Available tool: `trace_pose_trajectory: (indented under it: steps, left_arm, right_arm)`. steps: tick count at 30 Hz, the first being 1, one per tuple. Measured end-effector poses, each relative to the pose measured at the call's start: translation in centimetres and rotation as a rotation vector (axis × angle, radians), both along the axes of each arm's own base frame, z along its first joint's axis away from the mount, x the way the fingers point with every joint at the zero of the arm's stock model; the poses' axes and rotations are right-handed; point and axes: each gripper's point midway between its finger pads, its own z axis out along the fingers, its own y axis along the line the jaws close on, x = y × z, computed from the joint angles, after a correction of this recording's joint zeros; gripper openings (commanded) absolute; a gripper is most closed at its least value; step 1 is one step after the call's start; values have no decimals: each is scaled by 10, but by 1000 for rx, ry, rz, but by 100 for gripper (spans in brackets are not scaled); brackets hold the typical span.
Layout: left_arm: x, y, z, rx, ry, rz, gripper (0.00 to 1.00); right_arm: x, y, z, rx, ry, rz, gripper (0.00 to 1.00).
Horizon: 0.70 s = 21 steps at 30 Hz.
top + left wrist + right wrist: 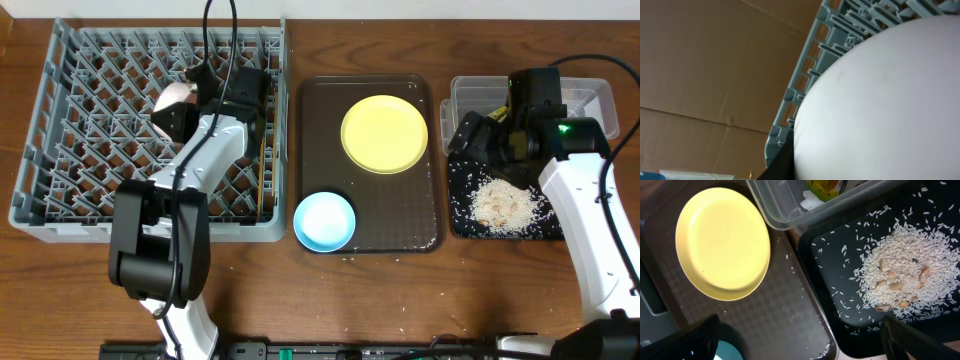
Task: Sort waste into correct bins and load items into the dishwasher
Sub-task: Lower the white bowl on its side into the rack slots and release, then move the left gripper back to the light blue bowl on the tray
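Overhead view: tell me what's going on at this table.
The left claw grips a white bowl over the grey dish rack. The right claw hangs open by the black tray of rice. A yellow plate and blue bowl sit on the brown tray, not yet loaded.

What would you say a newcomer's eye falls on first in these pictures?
Probably the bright yellow plate on the dark-brown serving tray in the middle, with a light-blue bowl at its near-left corner. Next, the heap of white rice on the black tray at the right, and the white bowl held tilted over the grey dish rack on the left.
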Motion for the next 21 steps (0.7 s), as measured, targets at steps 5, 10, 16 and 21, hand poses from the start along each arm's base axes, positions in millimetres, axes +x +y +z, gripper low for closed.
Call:
trace_pose_trajectory:
  steps: [5,10,16,21]
  left_arm:
    - [-8,0,-4,6,80,-5,17]
    - [-15,0,-8,8,141,-11,35]
    - [-14,-27,-11,1,164,-78,43]
    - [-11,-59,-14,-7,172,-159,48]
  right_arm:
    - [0,0,0,0,0,0,99]
    - [0,0,0,0,0,0,99]
    - [0,0,0,0,0,0,99]
    - [0,0,0,0,0,0,99]
